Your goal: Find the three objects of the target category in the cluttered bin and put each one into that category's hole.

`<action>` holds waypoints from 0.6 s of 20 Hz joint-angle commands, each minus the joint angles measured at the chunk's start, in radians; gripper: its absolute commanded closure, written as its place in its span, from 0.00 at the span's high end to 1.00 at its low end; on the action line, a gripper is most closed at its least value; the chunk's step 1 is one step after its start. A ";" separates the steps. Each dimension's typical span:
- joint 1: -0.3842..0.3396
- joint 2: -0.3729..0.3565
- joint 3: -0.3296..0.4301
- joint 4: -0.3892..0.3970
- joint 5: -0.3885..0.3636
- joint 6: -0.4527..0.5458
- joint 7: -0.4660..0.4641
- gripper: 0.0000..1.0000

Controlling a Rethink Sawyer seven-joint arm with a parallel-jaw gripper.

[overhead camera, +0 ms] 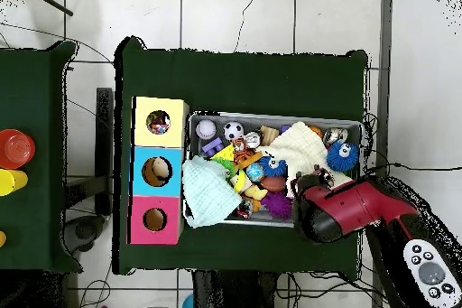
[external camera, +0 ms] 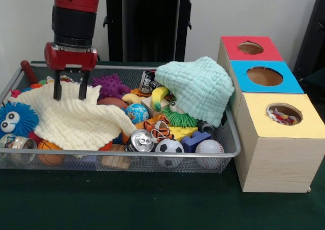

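Observation:
The wire-mesh bin point(external camera: 231, 151) is full of toys. The cream waffle cloth point(external camera: 76, 121) lies spread over its left half. The mint-green waffle cloth point(external camera: 198, 88) is draped over toys at the right end, next to the boxes. My gripper point(external camera: 69, 92) is open, with its fingertips point(external camera: 57, 94) down on the cream cloth's far edge. The confetti cloth point(external camera: 282, 117) shows inside the yellow-topped hole point(external camera: 284, 113). In the overhead view the cream cloth point(overhead camera: 298, 149), the mint cloth point(overhead camera: 207, 191), the yellow hole point(overhead camera: 158, 123) and the bin point(overhead camera: 271, 116) show, and the arm covers most of the gripper point(overhead camera: 311, 180).
The blue-topped hole point(external camera: 264, 76) and the red-topped hole point(external camera: 250, 48) lie behind the yellow one. A blue fuzzy ball with eyes point(external camera: 15, 119), a purple spiky ball point(external camera: 109, 85), a can point(external camera: 140, 141), a soccer ball point(external camera: 169, 149) and a baseball point(external camera: 209, 148) fill the bin.

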 commanded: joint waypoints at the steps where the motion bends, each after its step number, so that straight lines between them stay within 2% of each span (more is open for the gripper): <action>1: 0.017 0.063 -0.062 -0.099 -0.078 -0.063 0.031 1.00; 3: 0.025 0.075 -0.071 -0.109 -0.084 -0.082 0.036 1.00; 6: 0.012 0.086 -0.059 -0.111 -0.077 -0.095 -0.007 1.00; 10: -0.065 0.118 0.024 -0.097 -0.052 -0.099 -0.153 1.00; 12: -0.067 0.114 0.029 -0.094 -0.051 -0.101 -0.159 1.00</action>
